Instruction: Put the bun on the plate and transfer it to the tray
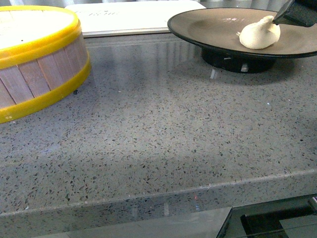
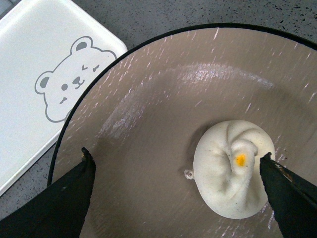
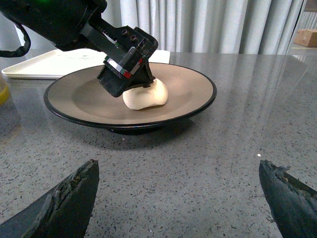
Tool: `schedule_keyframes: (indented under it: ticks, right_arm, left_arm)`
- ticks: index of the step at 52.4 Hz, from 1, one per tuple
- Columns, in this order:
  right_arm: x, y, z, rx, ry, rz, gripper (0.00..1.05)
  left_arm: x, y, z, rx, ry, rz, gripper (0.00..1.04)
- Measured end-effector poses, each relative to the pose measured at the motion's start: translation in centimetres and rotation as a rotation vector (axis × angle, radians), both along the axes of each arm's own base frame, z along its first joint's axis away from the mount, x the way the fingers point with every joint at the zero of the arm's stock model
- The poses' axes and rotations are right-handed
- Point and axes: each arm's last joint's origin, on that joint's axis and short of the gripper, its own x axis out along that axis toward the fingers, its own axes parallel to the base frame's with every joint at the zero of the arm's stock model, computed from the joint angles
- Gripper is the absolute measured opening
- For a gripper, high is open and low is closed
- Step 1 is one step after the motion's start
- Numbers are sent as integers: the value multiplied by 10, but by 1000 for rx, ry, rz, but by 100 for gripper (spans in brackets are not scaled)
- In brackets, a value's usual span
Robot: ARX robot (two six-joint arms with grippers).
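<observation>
1. Small round white pleated steamed bun point(image 1: 258, 34) lies inside the round tan-brown plate point(image 1: 198, 25) with the black rim, off-centre.
2. Left gripper point(image 2: 176, 153) is over the plate, fingers spread wide, gripping nothing. One finger point(image 2: 282, 193) is right at the bun's side (contact unclear).
3. Right gripper point(image 3: 178, 161) is low over the grey speckled stone countertop point(image 1: 163, 139), claw wide apart and empty, facing the plate.
4. The plate stands on its black foot on the countertop, just beside the flat cream-white rectangular tray point(image 1: 129, 15) (bear face point(image 2: 69, 79) printed on it), not on it.
5. The round wooden steamer basket point(image 1: 39, 64) with yellow rims is well apart from the plate, on the robot's left.
</observation>
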Motion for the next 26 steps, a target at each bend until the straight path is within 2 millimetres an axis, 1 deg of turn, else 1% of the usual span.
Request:
schedule_keyframes:
  ticks: [4, 6, 11, 13, 16, 20, 21, 24, 26]
  right_arm:
    - [0, 0, 0, 0, 0, 0, 96]
    - [0, 0, 0, 0, 0, 0, 96]
    - [0, 0, 0, 0, 0, 0, 96]
    - [0, 0, 0, 0, 0, 0, 96]
    - [0, 0, 0, 0, 0, 0, 96]
    - [0, 0, 0, 0, 0, 0, 96]
    - [0, 0, 0, 0, 0, 0, 96]
    - [0, 0, 0, 0, 0, 0, 96]
    - [0, 0, 0, 0, 0, 0, 96]
  left_arm:
    - [0, 1, 1, -2, 3, -2, 98]
    - [0, 1, 2, -7, 7, -4, 98]
    - [1, 5, 8, -41, 27, -10, 98]
    - [0, 8, 14, -58, 29, -15, 98]
    - [-1, 12, 24, -91, 30, -20, 98]
    - [-7, 22, 48, -155, 7, -31, 98]
    - [-9, 27, 56, -178, -9, -35, 98]
    - [-16, 40, 72, -221, -43, -37, 98]
    - [-23, 56, 84, -258, -78, -31, 98]
